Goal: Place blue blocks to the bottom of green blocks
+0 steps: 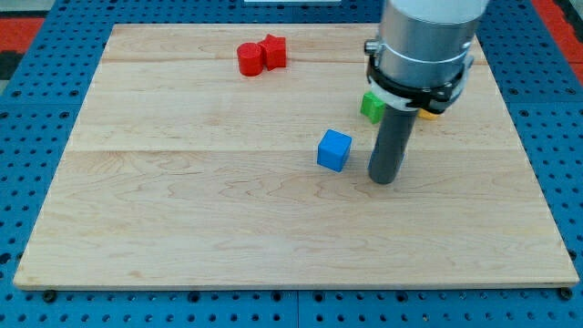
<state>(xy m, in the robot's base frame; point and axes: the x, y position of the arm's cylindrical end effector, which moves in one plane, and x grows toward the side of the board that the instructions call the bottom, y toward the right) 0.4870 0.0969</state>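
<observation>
Blue cube (334,150) sits just left of my tip (383,179), apart from it. Bare rod, holding nothing. Green block (371,106) shows partly behind the arm.

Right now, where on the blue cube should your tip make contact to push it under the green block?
Probably its left face, coming from the view's left. The blue cube lies left of and below the green block, while my tip stands on its right, so I must circle around first.

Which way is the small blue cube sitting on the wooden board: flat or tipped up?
Flat. The blue cube rests squarely on the wooden board, top face level, apart from my tip at its right.
</observation>
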